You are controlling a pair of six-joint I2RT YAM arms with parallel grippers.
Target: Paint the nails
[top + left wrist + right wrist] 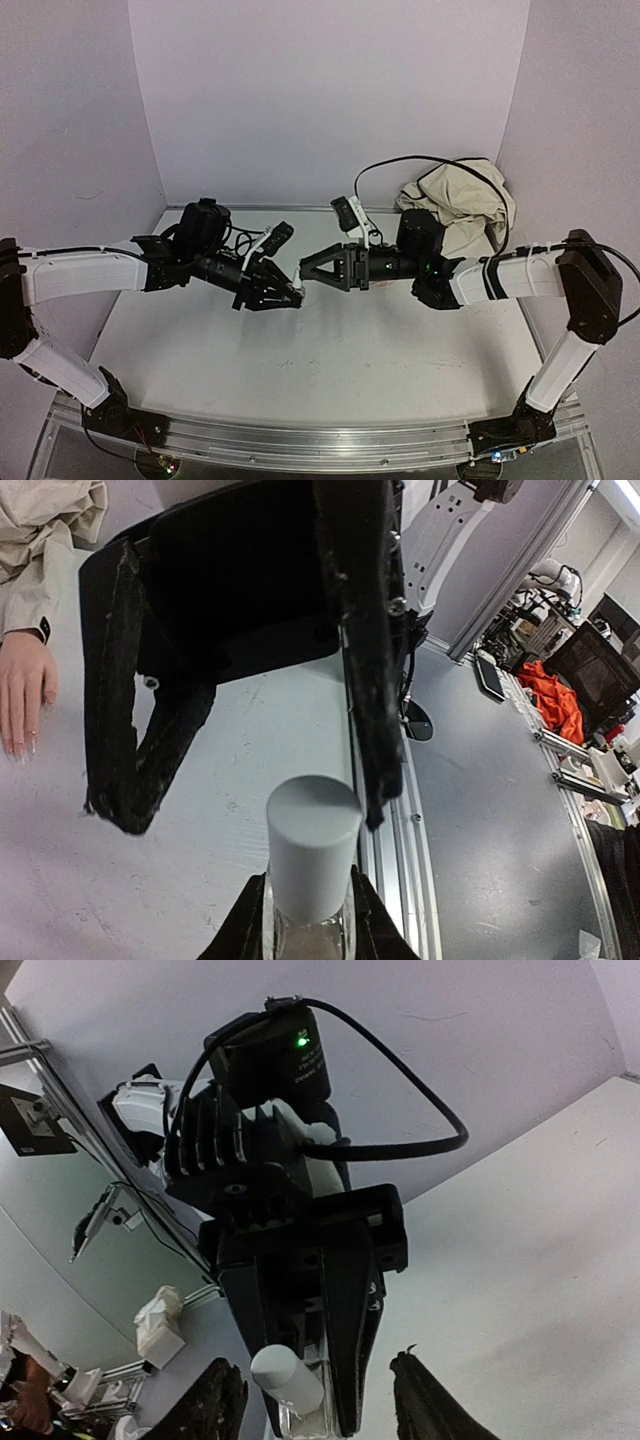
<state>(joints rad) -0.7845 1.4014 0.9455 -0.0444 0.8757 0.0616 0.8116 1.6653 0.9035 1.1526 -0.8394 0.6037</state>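
My left gripper (293,296) is shut on a small clear bottle with a whitish cap (313,845); it shows between the fingers in the left wrist view (310,925). My right gripper (306,276) is open and faces it, its fingers (118,730) standing either side of the cap without touching it. In the right wrist view the right gripper (312,1370) frames the capped bottle (287,1378) held by the left gripper. The peach mannequin hand (25,690) with its beige sleeve (460,205) lies at the back right; its pale nails (20,748) point left.
The white table (330,360) has purple walls at the back and sides. A black cable (400,165) loops over the sleeve. The metal rail (300,445) runs along the near edge.
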